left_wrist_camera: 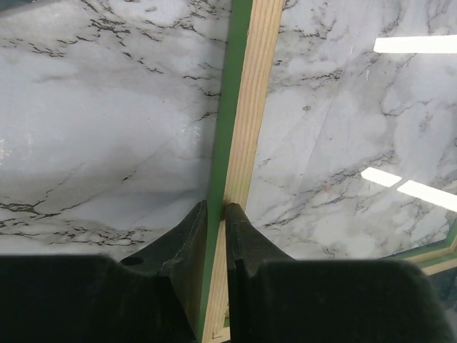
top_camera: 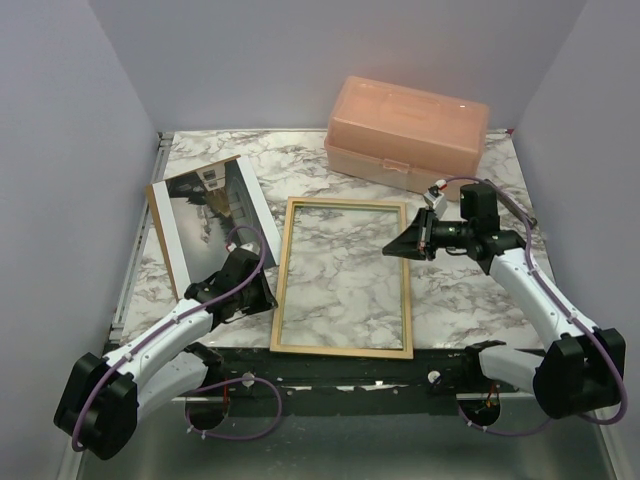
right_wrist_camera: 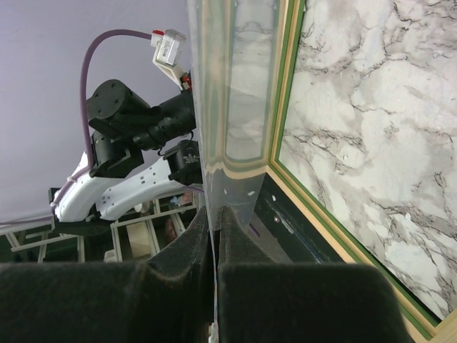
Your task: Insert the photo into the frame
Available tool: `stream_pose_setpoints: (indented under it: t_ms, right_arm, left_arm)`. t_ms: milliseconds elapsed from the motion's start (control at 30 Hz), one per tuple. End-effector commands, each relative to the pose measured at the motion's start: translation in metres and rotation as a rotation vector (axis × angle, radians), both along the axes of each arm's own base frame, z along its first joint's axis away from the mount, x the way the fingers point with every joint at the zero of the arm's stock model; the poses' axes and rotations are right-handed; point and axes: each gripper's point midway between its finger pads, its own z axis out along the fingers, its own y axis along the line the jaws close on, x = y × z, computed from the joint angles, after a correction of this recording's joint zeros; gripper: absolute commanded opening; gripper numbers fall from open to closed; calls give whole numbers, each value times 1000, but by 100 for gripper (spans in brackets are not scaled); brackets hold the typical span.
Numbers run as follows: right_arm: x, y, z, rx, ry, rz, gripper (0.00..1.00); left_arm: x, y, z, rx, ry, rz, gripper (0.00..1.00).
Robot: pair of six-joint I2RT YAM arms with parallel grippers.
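Note:
The frame [top_camera: 340,275] lies in the middle of the table with its pale wood back up. My left gripper [top_camera: 262,295] is shut on its left rail; in the left wrist view the fingers [left_wrist_camera: 216,209] pinch the rail [left_wrist_camera: 250,93], whose green edge shows between them. My right gripper [top_camera: 392,247] is over the frame's right rail and is shut on the edge of a clear pane [right_wrist_camera: 228,93]. The pane is seen edge-on beside the frame rail [right_wrist_camera: 288,86], between the closed fingers of that gripper [right_wrist_camera: 214,213]. The photo [top_camera: 215,215] lies face up at the far left, untouched.
A brown backing panel [top_camera: 153,215] lies under the photo, its edge showing on the left. A peach plastic box [top_camera: 405,128] stands at the back right. Grey walls close the table on three sides. A dark strip [top_camera: 340,370] runs along the near edge.

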Motion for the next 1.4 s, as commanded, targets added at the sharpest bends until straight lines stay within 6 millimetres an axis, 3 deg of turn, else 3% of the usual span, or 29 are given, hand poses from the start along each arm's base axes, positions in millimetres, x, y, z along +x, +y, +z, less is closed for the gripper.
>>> stream_pose_setpoints:
  t_ms: [0, 1367]
  right_arm:
    - [-1, 3, 2, 48, 4, 44, 0]
    - [39, 11, -5, 46, -7, 78, 1]
  left_arm:
    - [0, 2, -2, 14, 0, -11, 17]
    - [-1, 2, -5, 20, 15, -13, 15]
